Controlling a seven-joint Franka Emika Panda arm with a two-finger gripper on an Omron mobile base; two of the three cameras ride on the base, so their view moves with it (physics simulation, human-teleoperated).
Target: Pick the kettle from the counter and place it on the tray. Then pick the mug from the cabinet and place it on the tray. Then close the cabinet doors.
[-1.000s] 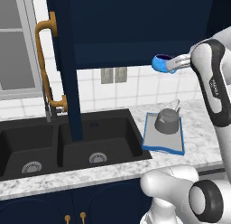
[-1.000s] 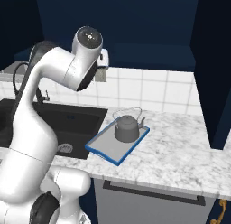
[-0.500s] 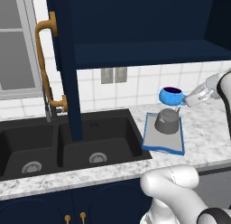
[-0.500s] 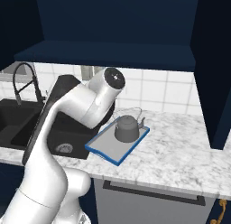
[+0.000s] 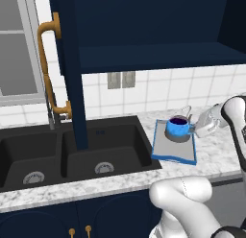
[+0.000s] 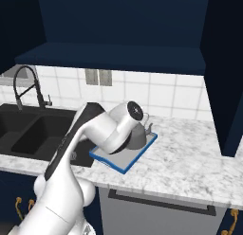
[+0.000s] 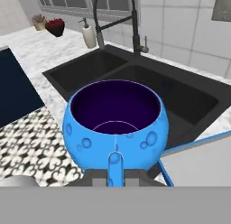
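Note:
The bright-blue mug (image 5: 178,128) (image 7: 115,123) has a dark purple inside and stays upright, low over the tray (image 5: 178,153) (image 6: 124,162); whether it touches the tray I cannot tell. My gripper (image 5: 196,129) (image 7: 115,175) is shut on the mug's little handle, coming in from the right. The grey kettle (image 5: 186,112) (image 6: 140,135) stands on the tray right behind the mug, mostly hidden by the mug and my arm. The navy cabinet (image 5: 158,54) above has both doors (image 5: 72,88) (image 6: 227,77) swung open.
A black double sink (image 5: 72,155) (image 7: 149,83) with a tall faucet (image 6: 26,85) lies left of the tray in the marble counter (image 6: 190,153). The open left door and its brass handle (image 5: 48,69) hang over the sink. A soap bottle (image 7: 88,34) stands by the faucet.
My arm came down from shelf height with the mug, lowering it to just over the tray in front of the kettle. The kettle and doors have not moved.

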